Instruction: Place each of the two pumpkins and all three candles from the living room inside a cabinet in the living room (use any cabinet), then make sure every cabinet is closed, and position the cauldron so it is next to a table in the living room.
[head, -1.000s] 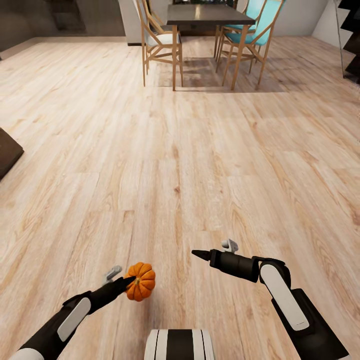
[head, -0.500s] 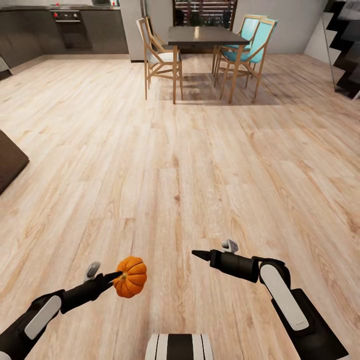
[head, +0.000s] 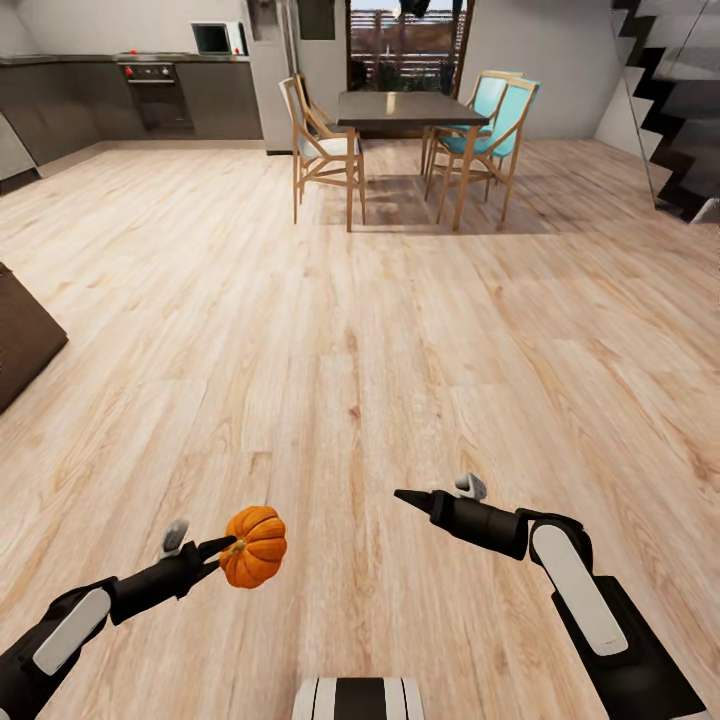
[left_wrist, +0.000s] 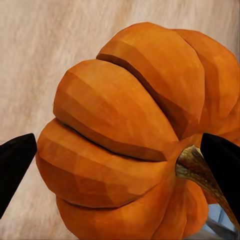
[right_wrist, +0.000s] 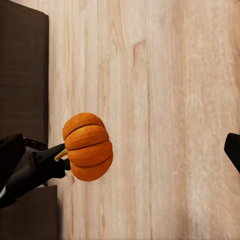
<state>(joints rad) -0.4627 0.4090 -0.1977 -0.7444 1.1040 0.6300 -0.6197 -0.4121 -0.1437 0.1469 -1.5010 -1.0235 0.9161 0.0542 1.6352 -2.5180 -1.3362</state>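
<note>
An orange ribbed pumpkin (head: 255, 546) hangs low over the wood floor, with my left gripper (head: 226, 548) shut on it by the stem side. Up close, the pumpkin (left_wrist: 125, 135) sits between the two black fingertips (left_wrist: 15, 160), its brown stem beside the other tip. My right gripper (head: 405, 497) is held out to the pumpkin's right with nothing in it; its wrist view has the fingertips (right_wrist: 233, 147) wide apart and the pumpkin (right_wrist: 88, 146) beyond them. Candles and cauldron are out of view. A dark-brown low unit (head: 22, 340) juts in at the left; I cannot tell whether it is the cabinet.
Ahead, a dark dining table (head: 415, 107) stands with wooden chairs (head: 320, 150) and teal-seated chairs (head: 490, 115). Dark grey kitchen units with an oven (head: 152, 92) line the back left. Black stairs (head: 670, 110) rise at the right. Wood floor stretches between.
The head view has tilted up, showing more of the kitchen and table. My left arm has drawn back to the left with the pumpkin still held. The right arm has barely shifted.
</note>
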